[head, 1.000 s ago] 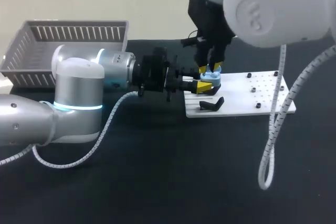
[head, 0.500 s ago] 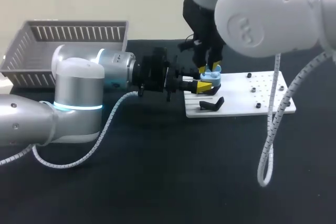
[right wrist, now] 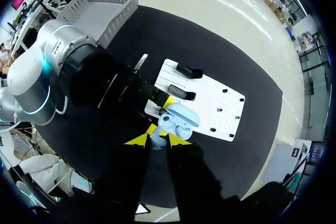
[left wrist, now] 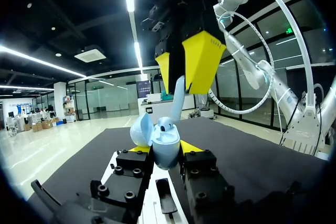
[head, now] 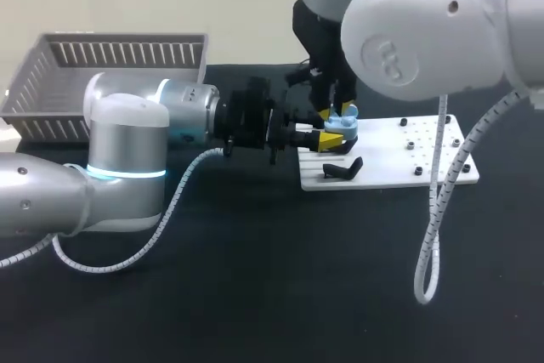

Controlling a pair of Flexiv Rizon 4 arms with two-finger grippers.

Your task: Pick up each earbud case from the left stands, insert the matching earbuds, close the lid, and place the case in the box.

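Note:
A light blue earbud case (head: 342, 125) with its lid open hangs just above the white stand board (head: 408, 155). My left gripper (head: 327, 140) is shut on the case from the left side. In the left wrist view the case (left wrist: 164, 145) sits between the left gripper's (left wrist: 165, 156) yellow-tipped fingers. My right gripper (head: 336, 112) comes straight down over the case and is shut on a light blue earbud (left wrist: 178, 92), whose lower end reaches into the case's body. In the right wrist view the earbud (right wrist: 157, 139) shows between the right gripper's (right wrist: 158, 141) tips.
A black stand (head: 342, 167) sits on the board's near left part, with a second black stand (right wrist: 189, 71) farther along. A grey slatted basket (head: 110, 65) is at the far left of the black table. My right arm's white cable (head: 433, 227) hangs in a loop at the right.
My right arm's upper part has swung leftward, while its gripper stays over the case with the earbud. The left arm and the case have not moved.

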